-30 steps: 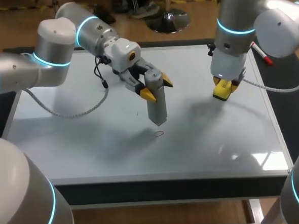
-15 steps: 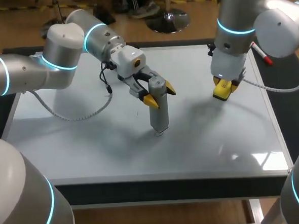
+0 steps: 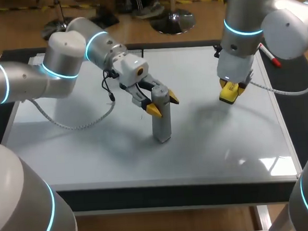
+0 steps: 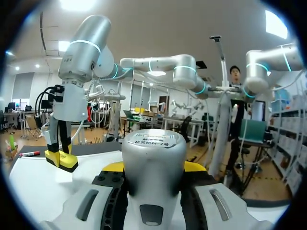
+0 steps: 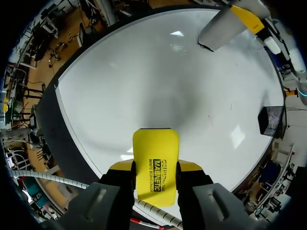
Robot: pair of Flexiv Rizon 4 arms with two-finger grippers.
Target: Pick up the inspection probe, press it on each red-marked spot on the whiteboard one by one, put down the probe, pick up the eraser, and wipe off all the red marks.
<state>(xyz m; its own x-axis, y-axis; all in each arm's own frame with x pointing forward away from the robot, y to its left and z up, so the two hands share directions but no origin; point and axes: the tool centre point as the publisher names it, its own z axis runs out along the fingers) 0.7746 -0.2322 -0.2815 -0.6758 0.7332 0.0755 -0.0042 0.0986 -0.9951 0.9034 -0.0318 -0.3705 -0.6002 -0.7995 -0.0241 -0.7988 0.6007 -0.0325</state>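
My left tool (image 3: 162, 103) is clamped on the upper part of the grey cylindrical inspection probe (image 3: 162, 123), one yellow tip on either side. The probe stands upright with its lower end down on the glossy white whiteboard (image 3: 83, 151) near the middle, so I judge I am in the pressing stage. I see no red mark on the board, and whatever lies under the probe's end is hidden. My right tool (image 3: 231, 90) grips the yellow rectangular eraser (image 5: 156, 153) over the board's right part, well apart from the probe and apparently clear of the board. A red marker pen (image 3: 269, 55) lies by the far right edge. Left to do, as I read it: any remaining spots, setting the probe down, then wiping.
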